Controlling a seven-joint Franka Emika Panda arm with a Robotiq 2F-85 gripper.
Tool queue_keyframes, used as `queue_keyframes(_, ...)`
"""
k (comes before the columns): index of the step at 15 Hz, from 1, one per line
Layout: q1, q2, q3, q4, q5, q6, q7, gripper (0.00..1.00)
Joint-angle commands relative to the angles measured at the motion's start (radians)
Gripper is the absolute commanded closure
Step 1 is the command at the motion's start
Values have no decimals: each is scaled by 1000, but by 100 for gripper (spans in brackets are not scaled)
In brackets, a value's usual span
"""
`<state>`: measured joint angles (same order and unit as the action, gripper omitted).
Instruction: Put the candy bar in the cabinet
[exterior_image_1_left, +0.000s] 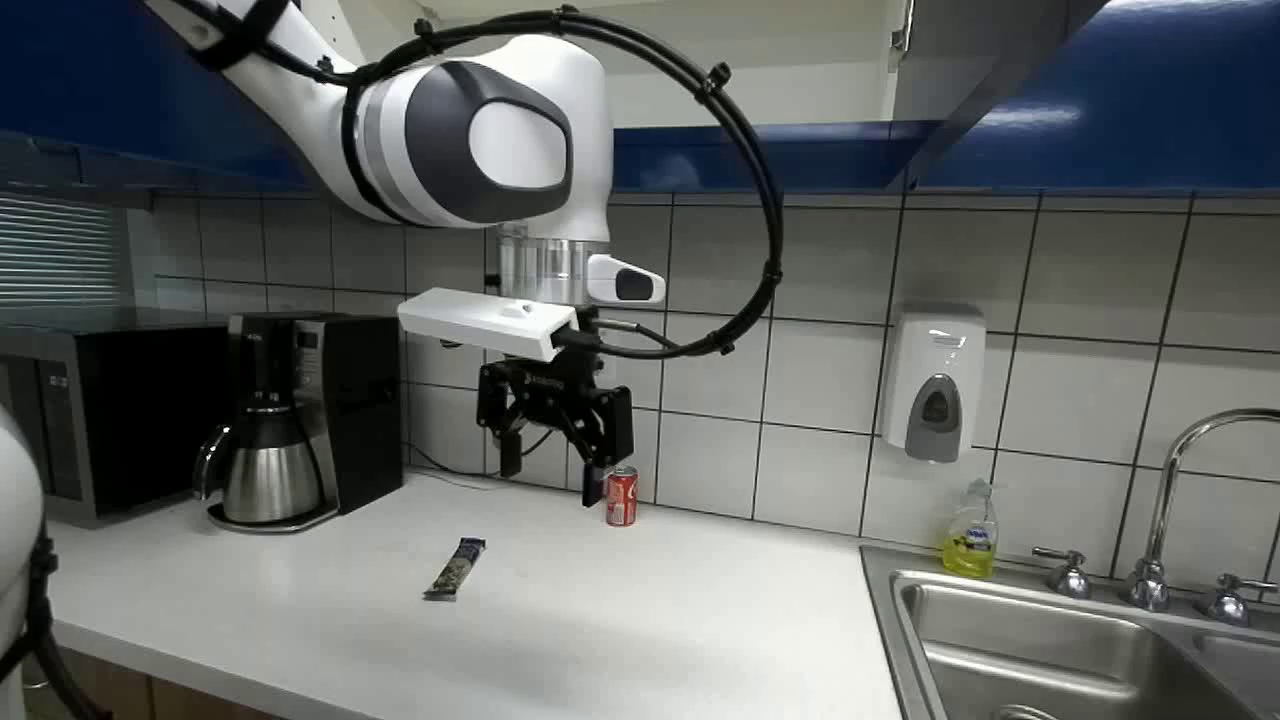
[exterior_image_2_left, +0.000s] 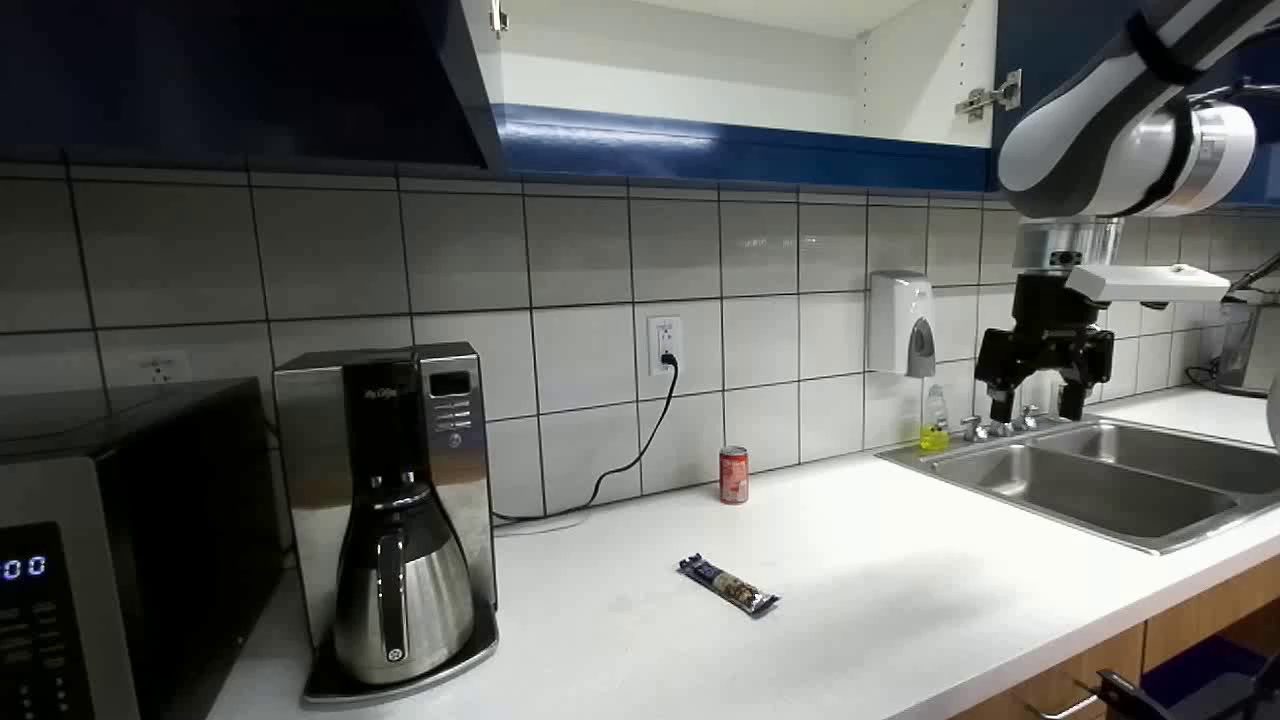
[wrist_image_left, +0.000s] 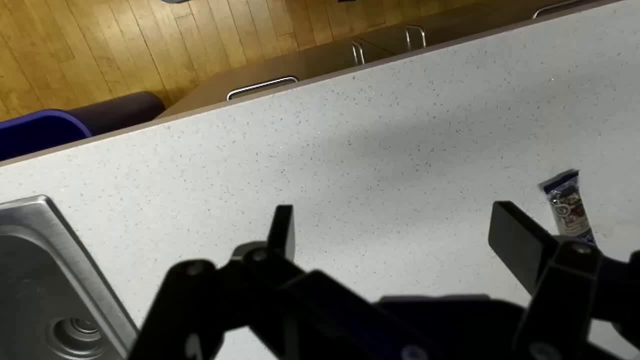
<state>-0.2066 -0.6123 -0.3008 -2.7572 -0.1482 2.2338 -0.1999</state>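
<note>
As the arm (exterior_image_1_left: 520, 145) is arching over the speckled white counter (exterior_image_1_left: 620, 610), we are seeing its gripper (exterior_image_1_left: 552, 484) pointing straight down, fingers (wrist_image_left: 522, 242) spread apart. In both exterior views, the flat, glossy bar (exterior_image_2_left: 728, 584) is lying on the counter, left of the metal sink (exterior_image_1_left: 1020, 622).

In an exterior view the arm (exterior_image_1_left: 520, 145) slants down from the upper left, its wrist (exterior_image_1_left: 543, 270) upright, the gripper (exterior_image_1_left: 552, 476) pointing down near mid-frame. The wrist view shows its fingers (wrist_image_left: 516, 250) well apart; the dark linkage (wrist_image_left: 560, 300) below them is hard to make out.
</note>
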Motion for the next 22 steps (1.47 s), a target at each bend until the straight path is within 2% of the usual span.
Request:
queue_keyframes(1,-15,2,16,1,12,-1,-9,0)
queue_keyframes(5,17,49,31,1,25,31,-10,0)
queue_keyframes(10,78,146,83,-3,38,110,6,0)
queue_keyframes(18,171,416,176,29,74,331,27,0)
queue_keyframes(22,195,565,225,77,73,429,57,0)
